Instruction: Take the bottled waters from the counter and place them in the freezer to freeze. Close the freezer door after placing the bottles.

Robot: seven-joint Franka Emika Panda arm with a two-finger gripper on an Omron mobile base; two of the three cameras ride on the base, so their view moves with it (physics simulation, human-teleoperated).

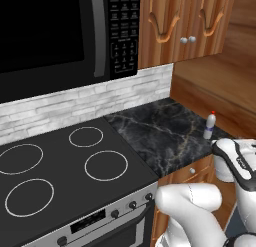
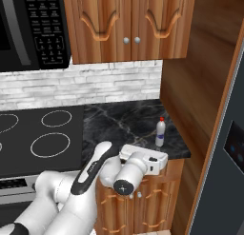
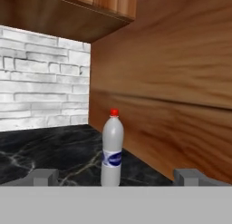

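Note:
A small whitish bottled water [image 3: 112, 148] with a red cap and a bluish label stands upright on the black marble counter [image 3: 54, 150], close to the wooden side wall. It also stands near the counter's right front corner [image 2: 160, 132] [image 1: 210, 126]. My gripper [image 3: 116, 177] is open and empty. Its two fingertips [image 3: 43, 177] sit wide on either side of the bottle, which is still a little way ahead. My hand [image 2: 145, 161] hovers at the counter's front edge [image 2: 143, 151]. The freezer's dark slate-blue front [image 2: 226, 181] rises at the far right.
A black glass stovetop [image 1: 65, 166] with white rings lies left of the counter, under a black microwave [image 1: 55, 31]. Wooden wall cabinets [image 2: 124, 24] hang overhead. A tall wooden panel [image 2: 200, 86] walls off the counter's right side, and white brick [image 3: 41, 82] backs it.

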